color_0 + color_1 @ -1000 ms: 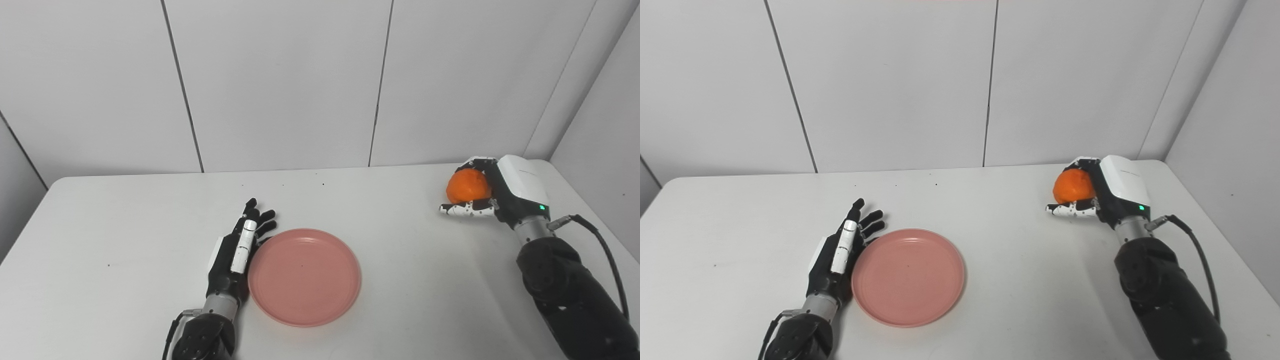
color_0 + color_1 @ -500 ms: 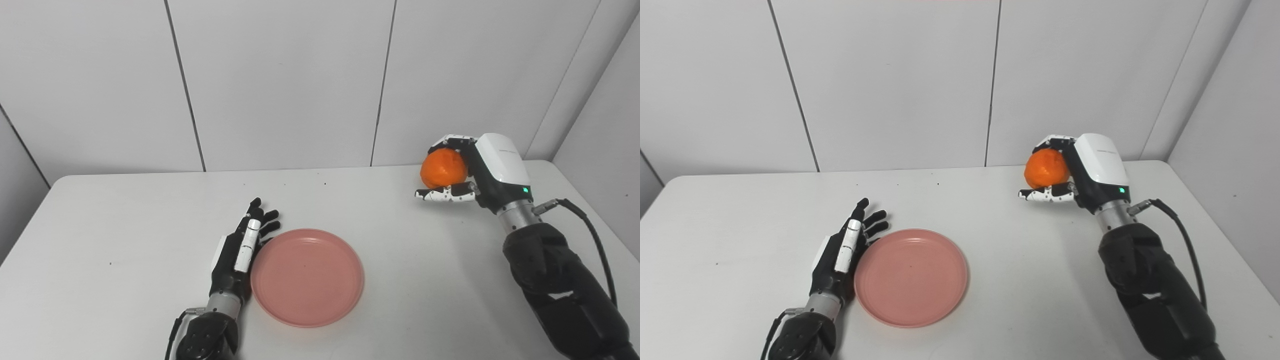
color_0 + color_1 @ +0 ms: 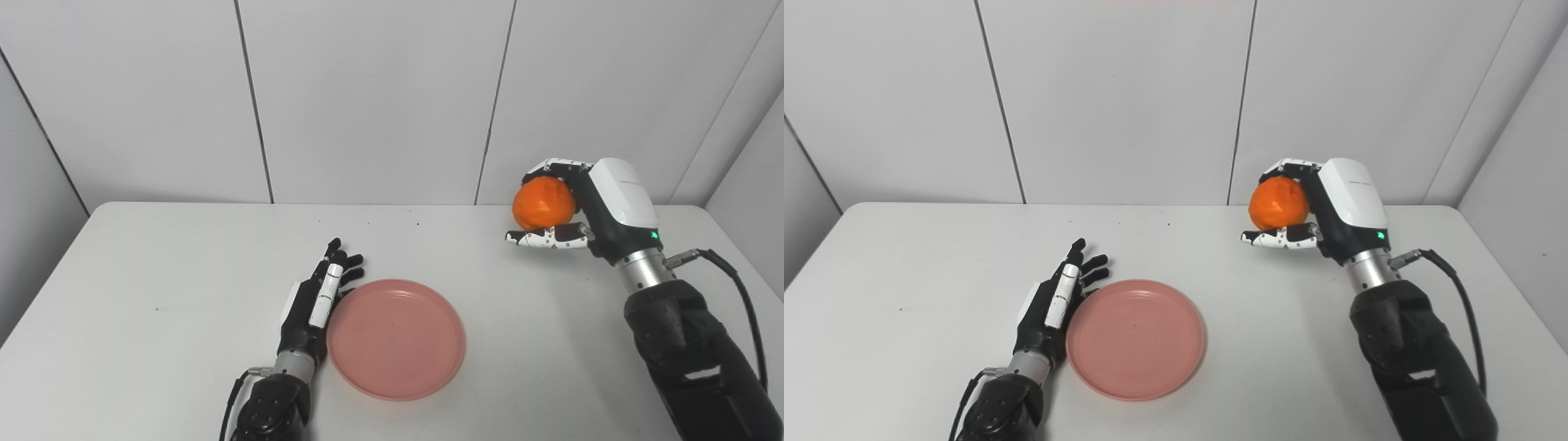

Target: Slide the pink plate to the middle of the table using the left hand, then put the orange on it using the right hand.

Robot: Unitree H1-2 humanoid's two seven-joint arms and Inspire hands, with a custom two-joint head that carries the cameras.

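The pink plate lies flat near the middle of the white table, towards the front. My left hand rests open on edge against the plate's left rim, fingers stretched out and pointing away from me. The orange is off the table, held in the air above the back right part. My right hand is shut on it, fingers round the far side and thumb on the near side. The orange hangs well to the right of the plate and farther back.
White wall panels stand behind the table and at the right. A black cable loops from my right wrist. A few small dark specks dot the tabletop.
My right hand has lifted the orange higher and carried it a little left. The camera has panned left, so the whole picture shifts right. Left hand and plate stay put.
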